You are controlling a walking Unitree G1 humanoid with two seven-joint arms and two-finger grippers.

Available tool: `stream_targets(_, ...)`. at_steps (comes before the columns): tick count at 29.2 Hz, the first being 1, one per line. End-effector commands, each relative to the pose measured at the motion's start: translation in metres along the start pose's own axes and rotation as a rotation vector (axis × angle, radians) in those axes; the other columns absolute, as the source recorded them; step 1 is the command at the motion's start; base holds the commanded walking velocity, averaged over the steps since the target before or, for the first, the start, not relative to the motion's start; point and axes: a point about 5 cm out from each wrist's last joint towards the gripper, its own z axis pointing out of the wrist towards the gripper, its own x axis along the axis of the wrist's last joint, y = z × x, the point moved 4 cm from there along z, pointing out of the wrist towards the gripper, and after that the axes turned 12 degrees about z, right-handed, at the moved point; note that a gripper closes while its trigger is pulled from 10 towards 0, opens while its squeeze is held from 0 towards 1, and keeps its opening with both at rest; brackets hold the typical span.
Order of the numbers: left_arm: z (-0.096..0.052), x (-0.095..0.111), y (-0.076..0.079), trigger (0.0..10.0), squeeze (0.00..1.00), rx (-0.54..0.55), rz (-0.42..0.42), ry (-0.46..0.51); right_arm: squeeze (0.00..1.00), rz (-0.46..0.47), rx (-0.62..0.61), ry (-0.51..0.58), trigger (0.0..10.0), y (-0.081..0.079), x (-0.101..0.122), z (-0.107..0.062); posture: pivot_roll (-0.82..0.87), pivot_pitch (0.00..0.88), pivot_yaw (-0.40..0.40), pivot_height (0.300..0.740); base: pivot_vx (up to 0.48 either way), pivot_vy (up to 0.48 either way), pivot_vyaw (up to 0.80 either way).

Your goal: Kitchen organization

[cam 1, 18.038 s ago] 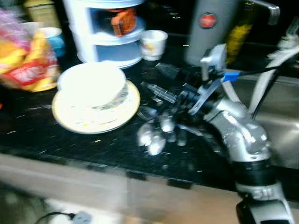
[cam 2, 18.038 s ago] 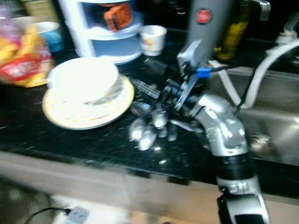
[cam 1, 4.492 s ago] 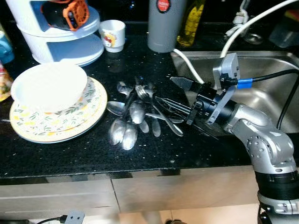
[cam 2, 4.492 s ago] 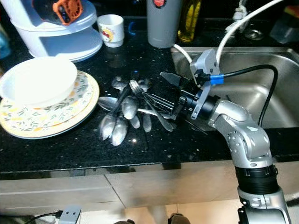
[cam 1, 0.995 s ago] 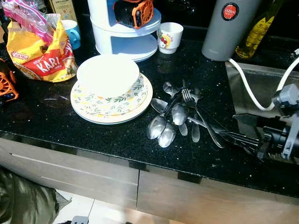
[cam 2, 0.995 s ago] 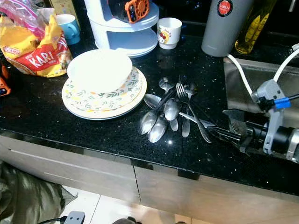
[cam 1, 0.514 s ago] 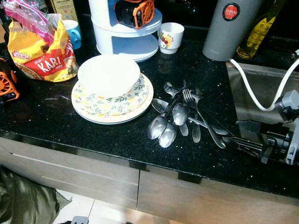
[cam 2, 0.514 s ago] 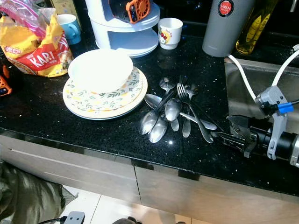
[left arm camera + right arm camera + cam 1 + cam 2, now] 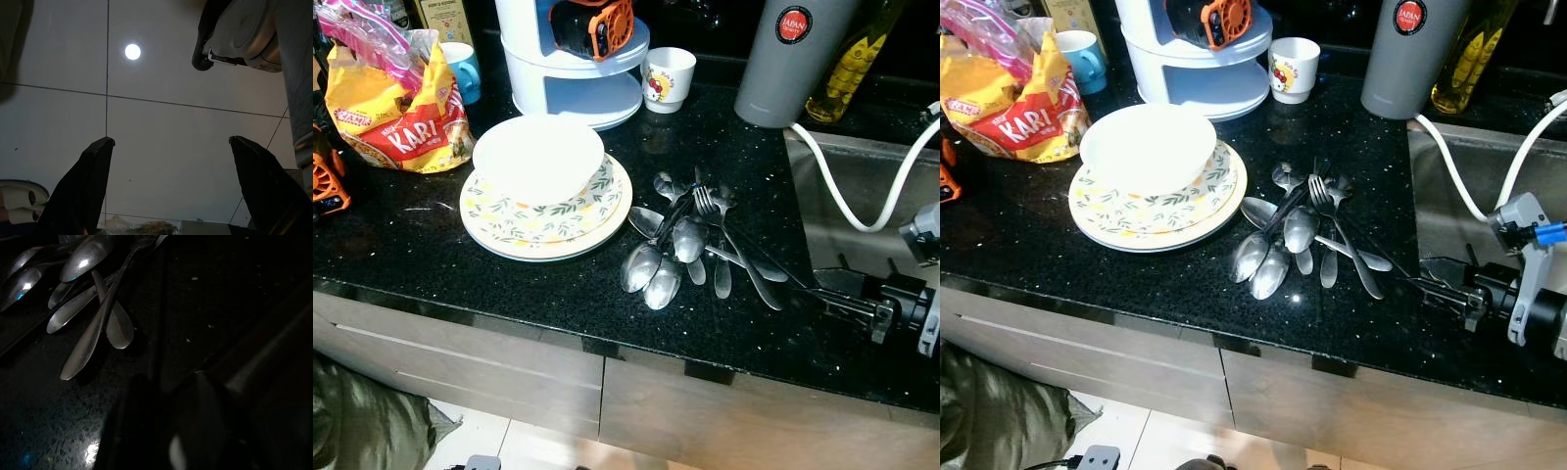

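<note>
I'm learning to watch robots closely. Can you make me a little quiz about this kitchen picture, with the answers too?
1. True or false: the white bowl sits on the stack of leafy plates.
2. What lies in a pile on the black counter between the plates and the sink? A) cutlery B) apples C) sponges
3. Fill in: the right gripper hovers low at the counter's edge by the ____.

Key
1. True.
2. A, the pile of spoons and forks.
3. Sink.
</note>
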Motion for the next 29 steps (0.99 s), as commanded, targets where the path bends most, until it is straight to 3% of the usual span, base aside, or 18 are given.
stream_targets(1, 0.0, -0.011, 0.005, 10.0, 0.0, -0.012, 0.003, -0.033, 0.0, 0.031, 0.011, -0.061, 0.0, -0.003, -0.014, 0.004, -0.03, 0.117, -0.026, 0.74, 0.0, 0.0, 0.0)
stream_targets(12, -0.001, -0.012, 0.005, 10.0, 0.0, -0.014, 0.001, -0.033, 0.0, 0.022, 0.015, -0.066, 0.0, -0.006, -0.013, 0.006, -0.03, 0.119, -0.029, 0.74, 0.0, 0.0, 0.0)
stream_targets(21, 0.0, -0.009, 0.005, 10.0, 0.0, -0.012, 0.006, -0.03, 0.0, -0.016, -0.011, 0.022, 0.0, -0.002, 0.0, 0.008, -0.03, 0.12, -0.026, 0.74, 0.0, 0.0, 0.0)
stream_targets(22, 0.0, -0.009, 0.005, 10.0, 0.0, -0.012, 0.007, -0.03, 0.0, -0.023, -0.039, 0.043, 10.0, 0.002, 0.004, 0.007, -0.03, 0.12, -0.028, 0.74, 0.0, 0.0, 0.0)
stream_targets(25, 0.0, -0.009, 0.005, 10.0, 0.0, -0.012, 0.008, -0.03, 0.0, -0.028, -0.058, 0.063, 10.0, 0.005, 0.008, 0.006, -0.03, 0.118, -0.029, 0.74, 0.0, 0.0, 0.0)
stream_targets(26, 0.0, -0.009, 0.005, 10.0, 0.0, -0.011, 0.008, -0.03, 0.35, -0.023, -0.066, 0.082, 10.0, 0.007, 0.012, 0.004, -0.03, 0.118, -0.031, 0.74, 0.0, 0.0, 0.0)
stream_targets(27, 0.0, -0.009, 0.005, 10.0, 0.0, -0.011, 0.008, -0.03, 0.35, -0.023, -0.066, 0.082, 10.0, 0.007, 0.012, 0.004, -0.03, 0.118, -0.031, 0.74, 0.0, 0.0, 0.0)
stream_targets(28, 0.0, -0.009, 0.005, 10.0, 0.0, -0.011, 0.008, -0.03, 1.0, -0.023, -0.05, 0.097, 10.0, 0.006, 0.016, 0.001, -0.03, 0.115, -0.033, 0.74, 0.0, 0.0, 0.0)
stream_targets(29, 0.0, -0.009, 0.005, 10.0, 0.0, -0.012, 0.008, -0.03, 1.0, -0.028, -0.029, 0.107, 10.0, 0.002, 0.02, -0.002, -0.03, 0.115, -0.033, 0.74, 0.0, 0.0, 0.0)
